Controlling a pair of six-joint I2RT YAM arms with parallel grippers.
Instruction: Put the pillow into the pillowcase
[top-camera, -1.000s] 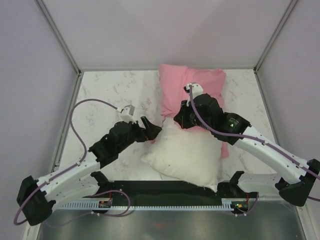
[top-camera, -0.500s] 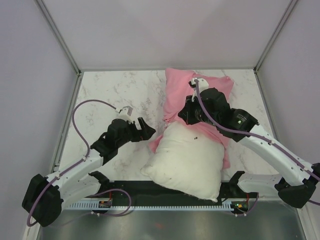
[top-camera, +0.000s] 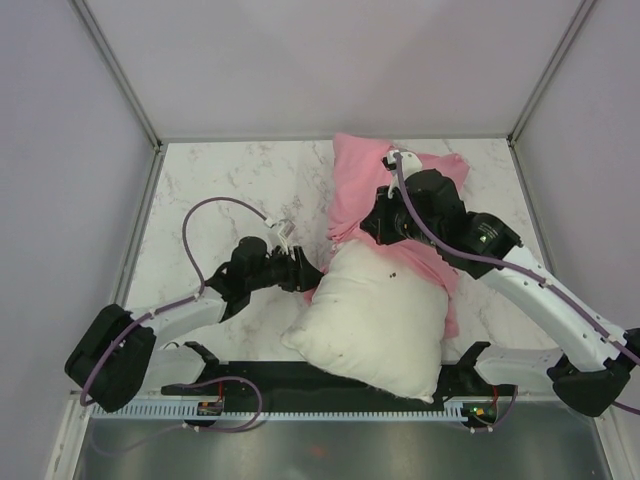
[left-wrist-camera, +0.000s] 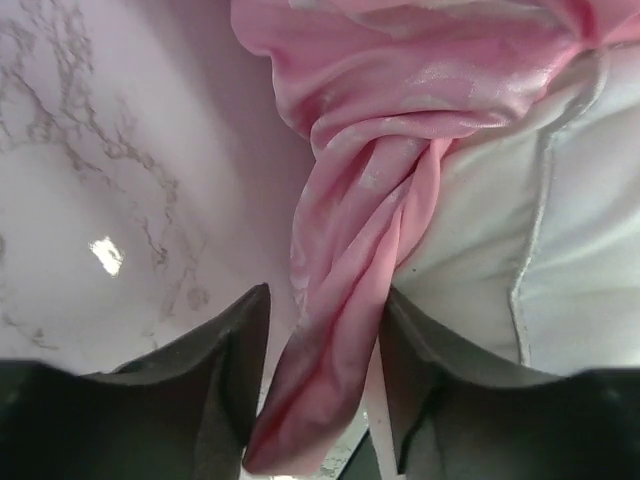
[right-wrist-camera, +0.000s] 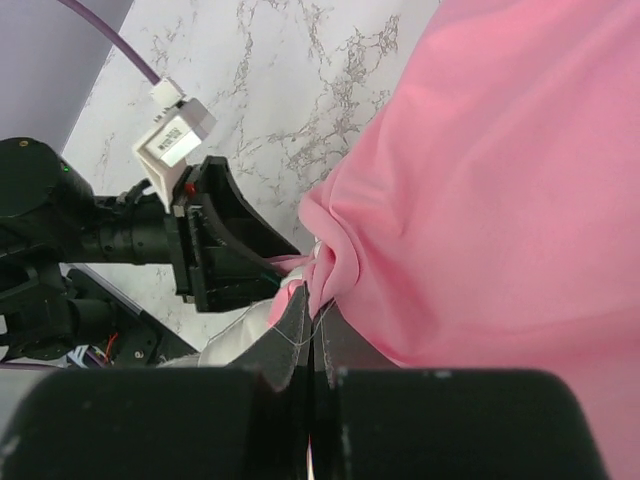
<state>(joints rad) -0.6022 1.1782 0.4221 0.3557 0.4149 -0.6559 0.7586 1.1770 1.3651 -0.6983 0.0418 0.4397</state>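
The white pillow (top-camera: 375, 320) lies at the table's near middle, its far end tucked into the mouth of the pink satin pillowcase (top-camera: 358, 178), which stretches toward the back. My right gripper (top-camera: 374, 228) is shut on a bunched edge of the pillowcase (right-wrist-camera: 480, 190) above the pillow's far end; in the right wrist view the fingers (right-wrist-camera: 298, 325) meet on the pink fold. My left gripper (top-camera: 310, 275) sits low at the pillow's left corner. Its jaws stand apart around a twisted fold of pillowcase (left-wrist-camera: 345, 250), with the pillow (left-wrist-camera: 560, 230) beside its right finger.
The marble table (top-camera: 220, 180) is walled by pale lavender panels at the left, right and back. A black rail (top-camera: 330, 385) runs along the near edge between the arm bases. A purple cable (top-camera: 215, 208) loops above the left arm.
The left arm has dropped low and reached right, so a pillowcase fold now sits between its narrowing jaws. The right gripper has drawn the pillowcase a little back and right.
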